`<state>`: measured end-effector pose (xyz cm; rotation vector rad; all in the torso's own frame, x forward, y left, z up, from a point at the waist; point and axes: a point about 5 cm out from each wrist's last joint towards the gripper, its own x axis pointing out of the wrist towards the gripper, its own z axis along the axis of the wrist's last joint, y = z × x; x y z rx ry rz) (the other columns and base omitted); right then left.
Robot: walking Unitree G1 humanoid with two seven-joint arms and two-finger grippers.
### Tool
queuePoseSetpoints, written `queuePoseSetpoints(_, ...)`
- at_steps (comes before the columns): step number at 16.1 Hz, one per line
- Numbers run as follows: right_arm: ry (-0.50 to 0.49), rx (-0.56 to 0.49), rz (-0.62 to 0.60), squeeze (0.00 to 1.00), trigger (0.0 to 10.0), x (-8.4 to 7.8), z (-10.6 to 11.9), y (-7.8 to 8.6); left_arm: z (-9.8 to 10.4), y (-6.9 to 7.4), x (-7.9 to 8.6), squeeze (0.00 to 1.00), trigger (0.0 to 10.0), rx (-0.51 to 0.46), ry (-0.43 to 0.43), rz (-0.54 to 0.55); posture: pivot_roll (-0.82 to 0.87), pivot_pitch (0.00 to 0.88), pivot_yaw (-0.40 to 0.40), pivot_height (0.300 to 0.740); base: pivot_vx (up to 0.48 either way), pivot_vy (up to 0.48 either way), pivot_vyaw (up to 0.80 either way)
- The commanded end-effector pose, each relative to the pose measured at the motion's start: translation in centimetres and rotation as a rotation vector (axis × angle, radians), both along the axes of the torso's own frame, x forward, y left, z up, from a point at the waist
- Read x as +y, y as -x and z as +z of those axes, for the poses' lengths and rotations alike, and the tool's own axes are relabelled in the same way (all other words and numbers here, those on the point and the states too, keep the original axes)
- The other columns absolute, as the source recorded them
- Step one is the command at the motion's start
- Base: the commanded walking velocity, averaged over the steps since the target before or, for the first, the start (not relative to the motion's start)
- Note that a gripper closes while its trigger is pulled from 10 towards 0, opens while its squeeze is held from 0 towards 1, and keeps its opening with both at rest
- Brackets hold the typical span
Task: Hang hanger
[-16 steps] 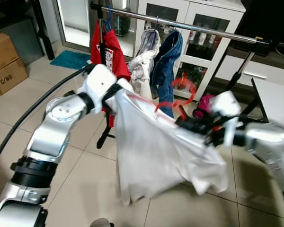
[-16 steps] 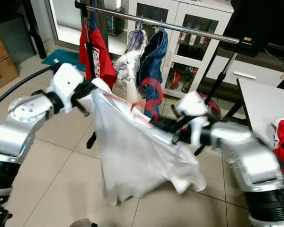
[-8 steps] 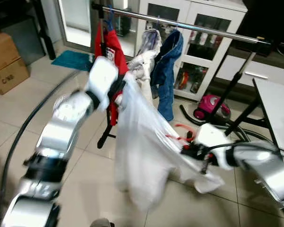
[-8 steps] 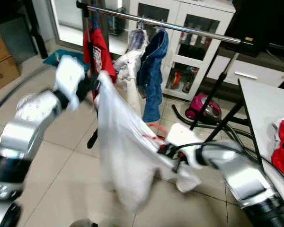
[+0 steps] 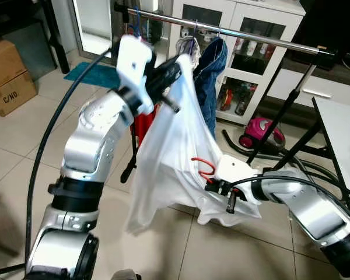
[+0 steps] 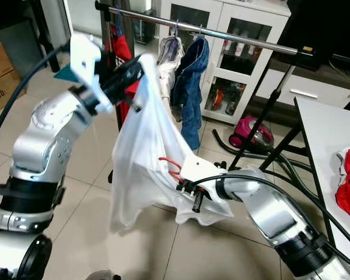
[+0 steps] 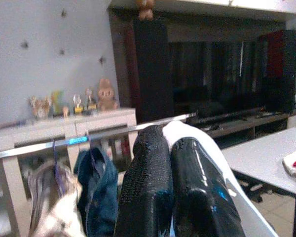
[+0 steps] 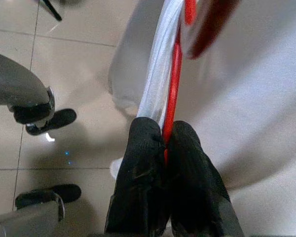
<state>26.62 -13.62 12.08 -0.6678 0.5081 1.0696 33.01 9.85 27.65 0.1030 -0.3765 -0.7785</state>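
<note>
A white shirt [image 5: 169, 157] hangs between my two grippers, with a red hanger [image 5: 204, 167] inside it. My left gripper [image 5: 172, 70] is raised close under the steel rail [image 5: 251, 36] and is shut on the shirt's top edge [image 7: 222, 177]. My right gripper [image 5: 213, 189] is low, near the shirt's hem. In the right wrist view its fingertips [image 8: 143, 143] pinch the hanger's red wire [image 8: 176, 84] together with a fold of shirt [image 8: 266, 123]. The hanger's hook curls out of the cloth just above that gripper.
On the rail hang a red shirt [image 6: 121, 52], a pale garment [image 6: 166, 58] and blue jeans [image 5: 213, 76]. Behind stands a white glass-door cabinet [image 5: 245, 58]. A pink vacuum cleaner [image 5: 261, 133] lies by the rack's leg, a cardboard box [image 5: 9, 76] sits left, and a white table [image 5: 344, 122] stands right.
My left arm has swung up, lifting the shirt's top to rail height. My right gripper has dropped low with the hanger, so the shirt now hangs nearly straight down.
</note>
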Motion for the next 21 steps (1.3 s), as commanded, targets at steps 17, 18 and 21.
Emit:
queuePoseSetpoints(17,-0.589,0.032,-0.099,0.0,0.0,-4.7,5.0,1.4,-1.5,-2.3,10.8,0.0,0.0,0.156,0.347,0.305,0.01,0.0,-0.061,0.74,0.0,0.0,0.0)
queuePoseSetpoints(18,-0.589,0.032,-0.099,0.0,0.0,-4.7,5.0,1.4,-1.5,-2.3,10.8,0.0,0.0,0.156,0.347,0.305,0.01,0.0,-0.061,0.74,0.0,0.0,0.0)
queuePoseSetpoints(21,-0.807,-0.029,-0.224,0.0,0.0,-4.8,6.1,0.7,-3.3,-2.2,9.4,0.0,0.0,0.254,0.532,0.198,0.0,0.0,-0.048,0.74,0.0,0.0,0.0)
